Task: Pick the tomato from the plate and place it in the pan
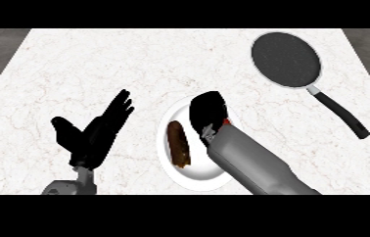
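- Black against the pale stone, my left hand [94,133] shows at the lower left of the frame, fingers straight and spread, thumb out to the side, holding nothing. Its grey wrist comes in from the bottom edge.
- Just right of it, at lower centre, I see the white plate [168,133]. On its left half lies a long brown piece of food [178,144], running up and down the frame; I cannot tell what it is.
- Over the plate's upper right part sits my right hand [206,109], fingers curled downward. A sliver of red, the tomato [227,120], peeks out at the hand's lower right edge, so the tomato is at the plate under that hand. The fingers look curled round it, though most of it is hidden from me.
- My grey right forearm [253,165] runs from that hand down to the lower right, covering the plate's right side.
- At the upper right of the frame lies the pan [285,59], dark and speckled inside with nothing in it, well apart from the plate. Its black handle [339,114] points down toward the right edge.
- All of it rests on a white marble counter [86,64] with faint veins. Grey floor strips [11,40] show at the top corners.
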{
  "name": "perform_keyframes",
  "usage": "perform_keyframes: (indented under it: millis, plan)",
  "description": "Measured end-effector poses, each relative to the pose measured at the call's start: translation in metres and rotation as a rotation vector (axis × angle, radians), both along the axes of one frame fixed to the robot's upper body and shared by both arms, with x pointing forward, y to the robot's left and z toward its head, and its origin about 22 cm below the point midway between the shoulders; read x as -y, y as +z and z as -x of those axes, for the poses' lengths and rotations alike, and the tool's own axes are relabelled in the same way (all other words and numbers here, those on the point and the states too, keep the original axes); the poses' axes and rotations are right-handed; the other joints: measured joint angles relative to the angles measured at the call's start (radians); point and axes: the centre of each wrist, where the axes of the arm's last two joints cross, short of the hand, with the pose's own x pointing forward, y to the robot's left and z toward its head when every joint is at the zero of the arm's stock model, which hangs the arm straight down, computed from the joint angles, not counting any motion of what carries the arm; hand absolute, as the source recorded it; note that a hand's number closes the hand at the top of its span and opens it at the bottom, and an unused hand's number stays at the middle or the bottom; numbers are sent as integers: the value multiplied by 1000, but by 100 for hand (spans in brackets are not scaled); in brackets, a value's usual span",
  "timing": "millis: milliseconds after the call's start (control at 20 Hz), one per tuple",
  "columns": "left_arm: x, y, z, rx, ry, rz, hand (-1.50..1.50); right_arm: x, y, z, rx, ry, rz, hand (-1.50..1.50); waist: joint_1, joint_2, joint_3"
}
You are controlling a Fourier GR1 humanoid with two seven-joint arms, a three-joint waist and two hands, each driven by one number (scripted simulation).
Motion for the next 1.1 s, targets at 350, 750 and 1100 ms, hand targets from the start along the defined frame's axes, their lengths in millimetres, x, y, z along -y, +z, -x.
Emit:
perform_keyframes:
  millis: [350,750,1100]
  plan:
    - [3,-1,-2,1,-8,0,0,7,25,-27,212,-343,-359,150,13,6,1]
    - [0,0,-6,-2,-10,-8,0,-9,76,-36,623,-365,-580,150,14,1,0]
    - [4,1,-4,2,-7,-5,0,11,98,-43,804,-424,-849,150,6,1,1]
